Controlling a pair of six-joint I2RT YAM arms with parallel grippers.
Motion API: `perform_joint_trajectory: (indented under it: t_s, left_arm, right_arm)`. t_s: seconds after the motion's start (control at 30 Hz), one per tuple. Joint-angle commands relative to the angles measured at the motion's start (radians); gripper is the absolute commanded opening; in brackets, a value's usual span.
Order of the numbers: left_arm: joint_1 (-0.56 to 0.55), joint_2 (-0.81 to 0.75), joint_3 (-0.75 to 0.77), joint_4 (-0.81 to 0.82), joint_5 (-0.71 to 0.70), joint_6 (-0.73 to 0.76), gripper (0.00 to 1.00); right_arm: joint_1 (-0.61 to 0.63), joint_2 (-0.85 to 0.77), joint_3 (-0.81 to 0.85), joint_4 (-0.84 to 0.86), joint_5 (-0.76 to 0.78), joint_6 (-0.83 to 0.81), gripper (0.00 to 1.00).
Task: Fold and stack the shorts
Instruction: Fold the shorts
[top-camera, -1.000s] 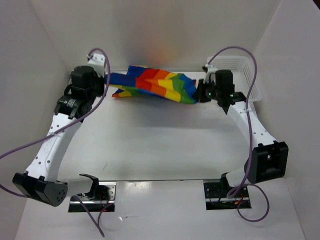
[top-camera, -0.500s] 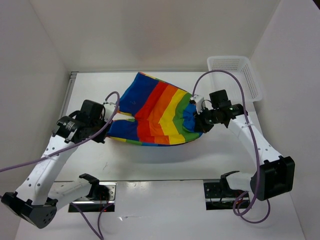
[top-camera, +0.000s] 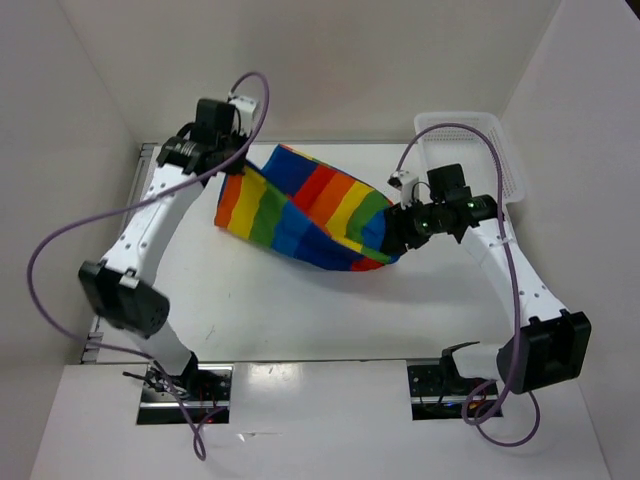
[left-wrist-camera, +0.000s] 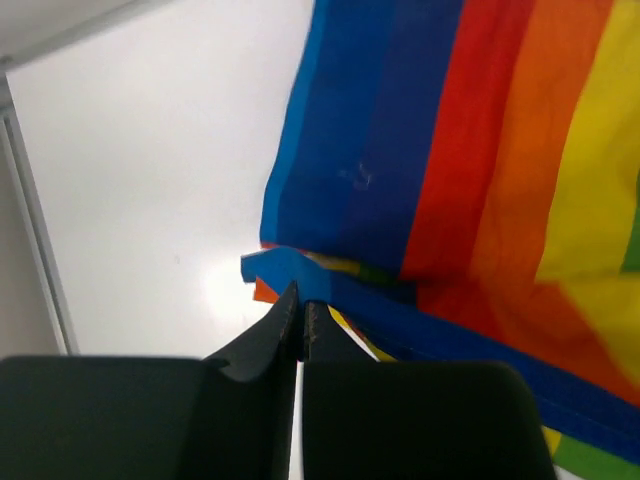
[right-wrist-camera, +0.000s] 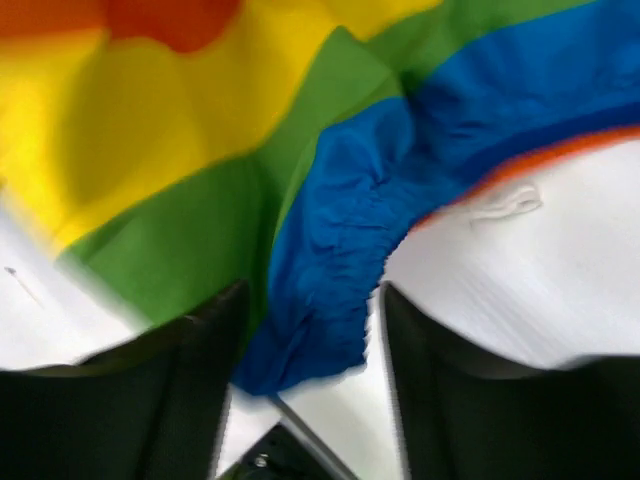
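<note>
White counter (top-camera: 300, 310), boxed by white walls (top-camera: 320, 70) left, rear, right. Mesh basket (top-camera: 505, 165) in far right corner. We see shorts (top-camera: 310, 205) hanging stretched between both claws over counter middle. Left claw (top-camera: 234, 174) pinched fully closed on blue edge, near rear wall. Right claw (top-camera: 393, 232) opens around bunched blue waistband, near basket. Open counter runs from shorts to arm bases (top-camera: 185, 385).

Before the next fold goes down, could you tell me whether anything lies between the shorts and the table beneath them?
Nothing visible does. The left gripper grips the shorts, the right gripper is open around the waistband, and the table below them is bare. The white mesh basket stands apart at the far right corner.
</note>
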Motion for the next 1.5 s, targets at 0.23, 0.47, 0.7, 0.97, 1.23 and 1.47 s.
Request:
perform_joint_trajectory:
  t_s: [0.23,0.47,0.7,0.97,1.23,1.47]
  left_arm:
    - [-0.005,0.491,0.506,0.095,0.055,0.003,0.0]
    - [0.046,0.723,0.817,-0.018,0.101,0.003,0.0]
    - [0.055,0.744,0.849,-0.027,0.113,0.003,0.0]
    - [0.074,0.735,0.817,-0.009,0.122,0.003,0.0]
    - [0.065,0.714,0.808,0.029,0.131,0.003,0.0]
    - [0.054,0.616,0.749,0.04,0.141,0.003,0.0]
  right_arm:
    - [-0.132,0.111,0.112,0.201,0.184,0.025,0.99]
    - [0.118,0.183,0.184,0.206,0.274,-0.239,0.98]
    - [0.169,0.297,0.233,0.008,0.198,-0.389,1.0]
    - [0.169,0.321,0.164,0.165,0.344,-0.305,1.0]
    - [0.054,0.439,0.178,0.243,0.304,-0.258,1.0]
    - [0.002,0.542,0.216,0.212,0.159,-0.288,0.94]
